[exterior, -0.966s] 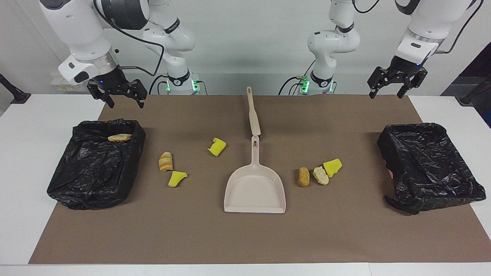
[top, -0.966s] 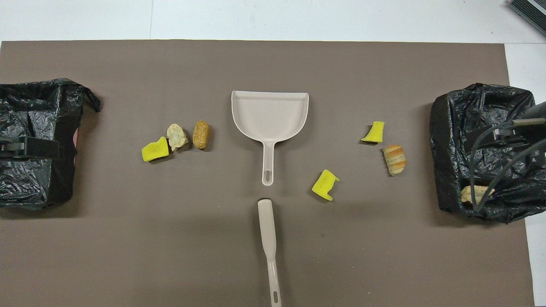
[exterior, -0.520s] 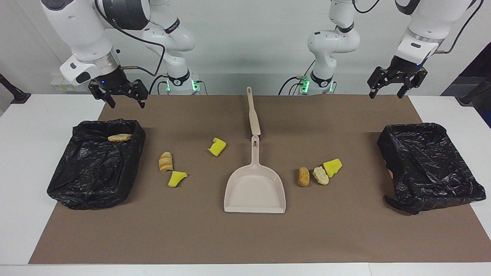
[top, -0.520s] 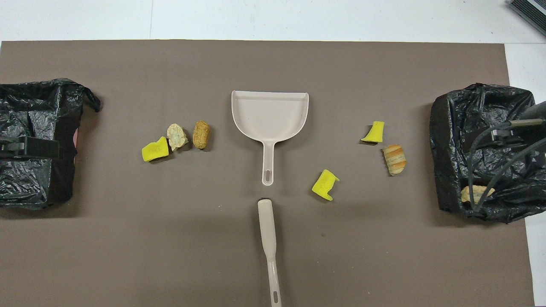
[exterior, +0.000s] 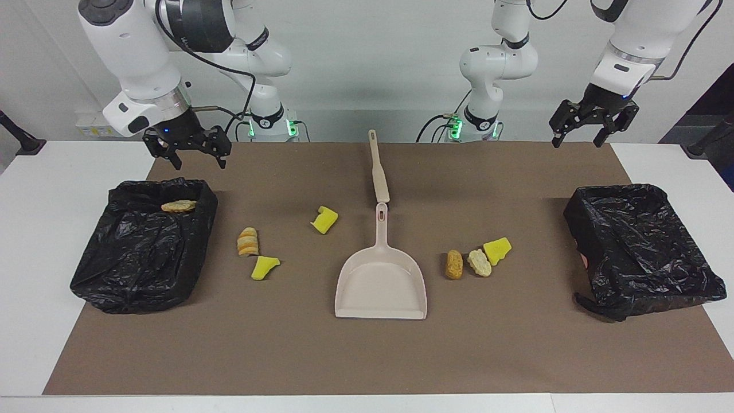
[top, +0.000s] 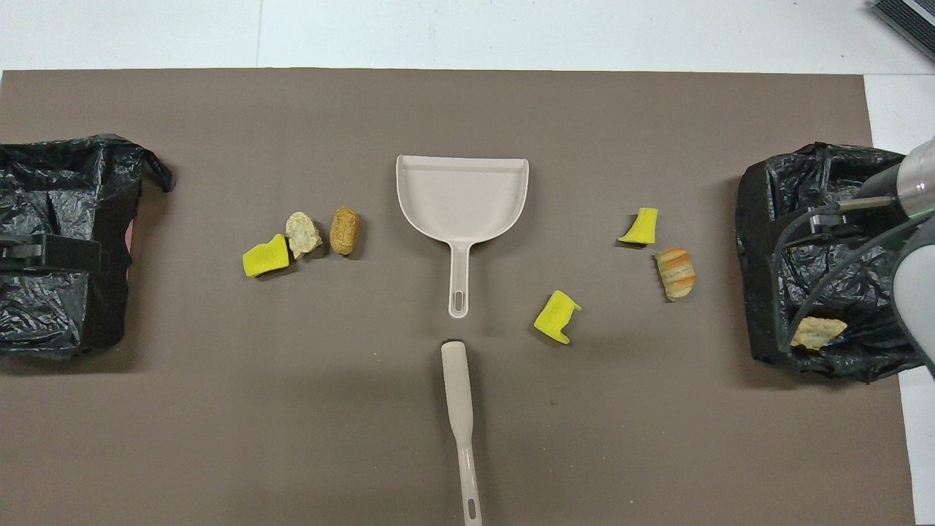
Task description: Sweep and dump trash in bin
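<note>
Facing view
Right claw (exterior: 196,156): empty, fingers spread wide, up in the air over the bin at the right arm's end (exterior: 143,246).
Left claw (exterior: 580,133): empty, spread wide, up over the bin at the left arm's end.
Trash: one tan piece (exterior: 178,206) lies in the bin at the right arm's end; a striped bread piece (exterior: 248,241) and two yellow chunks (exterior: 264,267) (exterior: 324,219) lie on the mat between that bin and the dustpan (exterior: 381,281); a brown piece (exterior: 454,264), a pale piece (exterior: 479,263) and a yellow chunk (exterior: 497,250) sit close together between the dustpan and the other bin (exterior: 642,246).
Brush (exterior: 378,169): flat on the mat, nearer the robots than the dustpan, its end just beside the dustpan's handle.

Overhead view
Dustpan (top: 462,197): mid-mat, handle toward the robots.
Brush (top: 459,416): in line with that handle.
Tabletop (top: 511,33): white, showing around the mat.
Claws: their fingers cannot be made out here, one claw over each bin.
</note>
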